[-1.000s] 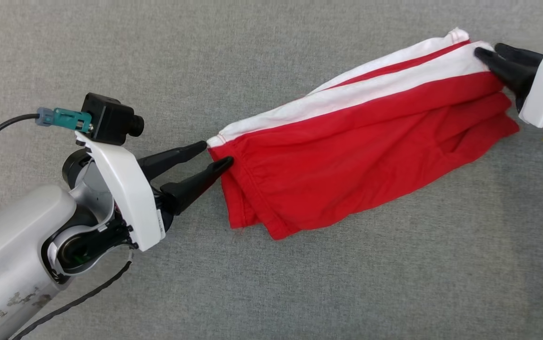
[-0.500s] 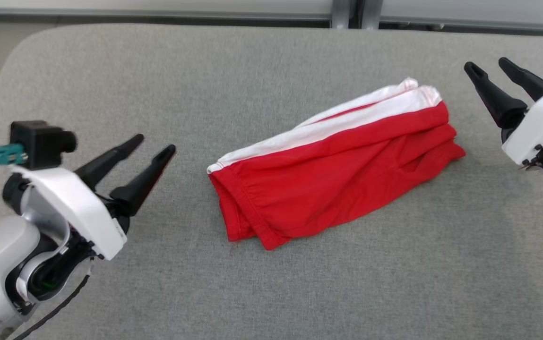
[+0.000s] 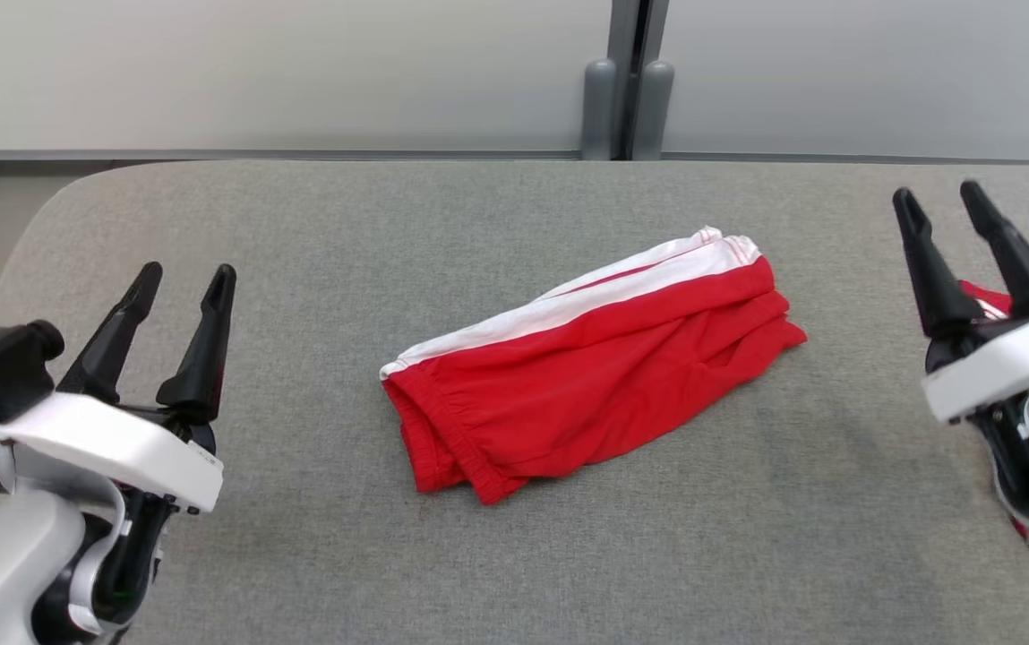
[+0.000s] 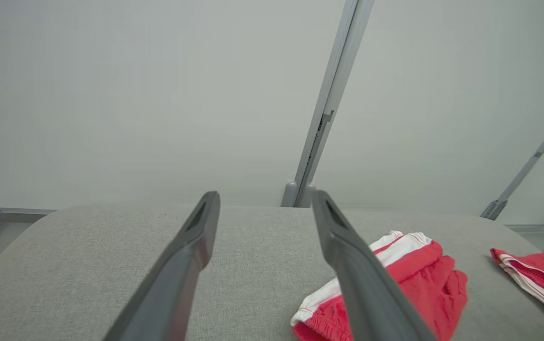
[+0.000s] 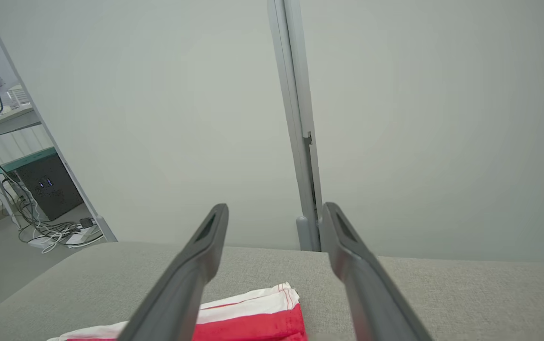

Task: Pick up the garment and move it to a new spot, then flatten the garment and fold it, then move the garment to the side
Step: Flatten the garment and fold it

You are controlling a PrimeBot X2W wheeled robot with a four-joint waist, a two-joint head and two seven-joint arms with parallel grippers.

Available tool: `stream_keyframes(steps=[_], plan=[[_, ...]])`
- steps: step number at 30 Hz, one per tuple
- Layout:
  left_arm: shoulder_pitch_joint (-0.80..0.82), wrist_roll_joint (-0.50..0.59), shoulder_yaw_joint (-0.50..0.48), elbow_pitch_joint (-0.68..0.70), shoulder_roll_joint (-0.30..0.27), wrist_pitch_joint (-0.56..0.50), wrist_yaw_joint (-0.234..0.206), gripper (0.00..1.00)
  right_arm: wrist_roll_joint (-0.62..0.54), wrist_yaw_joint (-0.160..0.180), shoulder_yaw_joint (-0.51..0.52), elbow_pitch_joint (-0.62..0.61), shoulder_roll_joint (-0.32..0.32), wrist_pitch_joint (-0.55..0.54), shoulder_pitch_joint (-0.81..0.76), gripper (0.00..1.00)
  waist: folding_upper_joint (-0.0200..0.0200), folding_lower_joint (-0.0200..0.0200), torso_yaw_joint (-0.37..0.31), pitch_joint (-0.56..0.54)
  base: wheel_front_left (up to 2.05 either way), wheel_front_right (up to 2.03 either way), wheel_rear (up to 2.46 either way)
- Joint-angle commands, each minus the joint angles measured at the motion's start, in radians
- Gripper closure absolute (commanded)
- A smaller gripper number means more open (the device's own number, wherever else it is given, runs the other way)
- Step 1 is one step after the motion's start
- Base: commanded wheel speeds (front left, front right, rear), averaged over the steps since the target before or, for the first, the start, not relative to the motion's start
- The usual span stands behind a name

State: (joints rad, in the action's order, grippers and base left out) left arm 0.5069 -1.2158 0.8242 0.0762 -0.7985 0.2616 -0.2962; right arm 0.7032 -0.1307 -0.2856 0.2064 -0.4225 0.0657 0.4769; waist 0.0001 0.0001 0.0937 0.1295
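Observation:
The garment [image 3: 595, 367] is a pair of red shorts with a white side stripe, folded into a slanted bundle at the middle of the grey table [image 3: 496, 555]. It also appears in the left wrist view [image 4: 414, 284] and the right wrist view [image 5: 248, 317]. My left gripper [image 3: 184, 279] hovers at the lower left, open and empty, well apart from the garment. Far right, my right gripper [image 3: 937, 197] is open and empty too. Each wrist view looks between spread fingers: left gripper [image 4: 264, 201], right gripper [image 5: 275, 213].
A second red and white garment [image 4: 537, 279] lies at the table's right end, partly behind my right gripper [image 3: 984, 297]. A pale wall with a grey post [image 3: 629, 81] stands behind the table. The table's rounded left edge [image 3: 21, 260] drops to the floor.
Both grippers let go of the garment's ends, opened and drew back to the sides. The garment now lies slack on the table. The head camera tilted up, bringing the wall into view.

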Motion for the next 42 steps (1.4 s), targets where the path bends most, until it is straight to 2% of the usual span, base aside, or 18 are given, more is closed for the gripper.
stream_keyframes(steps=[1,4,7,13,20,25,29,34,39,42], plan=[[-0.066,0.063,-0.07,0.01,0.035,0.003,-0.025,0.0,-0.011,0.0,0.016,0.003,0.016,0.023,-0.039,0.0,-0.0001,-0.0001,-0.013,-0.013,0.0,0.0,0.0],[-0.175,0.19,-0.209,0.041,0.109,0.004,-0.056,0.0,-0.022,0.0,0.035,0.023,0.036,0.041,-0.086,0.0,-0.0001,-0.0001,-0.008,-0.017,0.0,0.0,0.0],[-0.287,0.301,-0.306,0.065,0.187,0.004,-0.049,0.0,-0.024,0.0,0.045,0.053,0.048,0.052,-0.11,0.0,-0.0001,-0.0001,0.011,-0.014,0.0,0.0,0.0],[-0.408,0.467,-0.378,0.044,0.315,0.003,0.015,0.0,-0.003,0.0,0.045,0.177,0.047,0.069,-0.08,0.0,-0.0001,-0.0001,0.084,0.002,0.0,0.0,0.0],[-0.417,0.56,-0.402,0.001,0.43,0.003,0.112,0.0,0.053,0.0,0.003,0.385,0.025,0.031,0.029,0.0,-0.0001,-0.0001,0.176,0.042,0.0,0.0,0.0],[-0.399,0.596,-0.419,-0.026,0.471,0.003,0.157,0.0,0.101,0.0,-0.039,0.538,0.002,-0.034,0.136,0.0,-0.0001,-0.0001,0.229,0.082,0.0,0.0,0.0],[-0.389,0.617,-0.43,-0.045,0.487,0.003,0.183,0.0,0.159,0.0,-0.07,0.652,-0.008,-0.137,0.204,0.0,-0.0001,-0.0001,0.265,0.106,0.0,0.0,0.0],[-0.383,0.631,-0.439,-0.068,0.501,0.003,0.205,0.0,0.221,0.0,-0.094,0.748,-0.023,-0.239,0.254,0.0,-0.0001,-0.0001,0.294,0.117,0.0,0.0,0.0],[-0.387,0.642,-0.447,-0.083,0.508,0.003,0.215,0.0,0.289,0.0,-0.096,0.838,-0.006,-0.338,0.262,0.0,-0.0001,-0.0001,0.308,0.114,0.0,0.0,0.0],[-0.387,0.647,-0.448,-0.09,0.51,0.003,0.22,0.0,0.316,0.0,-0.094,0.844,-0.002,-0.337,0.273,0.0,-0.0001,-0.0001,0.312,0.114,0.0,0.0,0.0]])
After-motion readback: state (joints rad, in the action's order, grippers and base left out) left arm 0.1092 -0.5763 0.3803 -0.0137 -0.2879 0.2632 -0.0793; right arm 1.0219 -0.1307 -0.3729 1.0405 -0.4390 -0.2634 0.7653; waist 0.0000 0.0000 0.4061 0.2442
